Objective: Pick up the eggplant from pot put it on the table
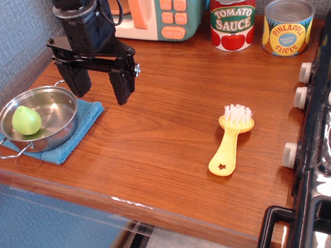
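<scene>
One eggplant (26,120) in pot (39,118) | pot on blue cloth (87,118) | tool (101,86) spread wide, holding nothing

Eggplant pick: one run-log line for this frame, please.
stage: pre-grasp | eggplant: in pot | gripper: jaws open, empty, right of pot | table: drop area free

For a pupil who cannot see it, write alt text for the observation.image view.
A light-green eggplant sits in a small steel pot on a blue cloth at the left of a wooden table, with the robot's open black hand hanging just right of the pot. Farther right lie a yellow brush and two cans.
</scene>
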You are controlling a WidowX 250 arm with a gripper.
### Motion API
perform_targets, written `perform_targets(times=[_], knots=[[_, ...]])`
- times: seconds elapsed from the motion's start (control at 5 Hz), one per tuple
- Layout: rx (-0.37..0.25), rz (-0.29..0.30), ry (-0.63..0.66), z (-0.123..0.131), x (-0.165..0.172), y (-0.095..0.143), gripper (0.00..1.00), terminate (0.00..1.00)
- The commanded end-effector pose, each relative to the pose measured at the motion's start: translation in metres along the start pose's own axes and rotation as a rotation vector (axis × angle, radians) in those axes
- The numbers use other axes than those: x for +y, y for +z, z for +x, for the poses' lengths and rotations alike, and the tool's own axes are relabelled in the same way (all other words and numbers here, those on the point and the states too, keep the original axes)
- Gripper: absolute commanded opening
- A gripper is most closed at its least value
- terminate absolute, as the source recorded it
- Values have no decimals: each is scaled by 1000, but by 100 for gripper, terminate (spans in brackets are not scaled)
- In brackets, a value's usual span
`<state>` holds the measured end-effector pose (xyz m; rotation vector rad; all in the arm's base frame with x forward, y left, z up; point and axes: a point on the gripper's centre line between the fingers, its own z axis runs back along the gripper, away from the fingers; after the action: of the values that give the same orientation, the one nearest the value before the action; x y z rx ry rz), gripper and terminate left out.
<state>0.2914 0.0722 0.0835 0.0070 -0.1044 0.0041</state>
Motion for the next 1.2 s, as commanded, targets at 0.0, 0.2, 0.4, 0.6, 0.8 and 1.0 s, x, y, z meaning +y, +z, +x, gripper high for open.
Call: perform_targets(times=[0.0, 0.2, 0.4, 0.6, 0.8, 1.0], knots=[[0, 0, 0, 0, 0, 0, 100, 0], [-77, 52, -41, -14, 25, -5, 100, 0], [-91, 106, -66, -27, 53, 8, 100, 0], [-127, 119, -32, -41, 85, 26, 100, 0], [-106, 152, 83, -52, 125, 28, 100, 0], [-75, 131, 184, -53, 149, 13, 100, 0]])
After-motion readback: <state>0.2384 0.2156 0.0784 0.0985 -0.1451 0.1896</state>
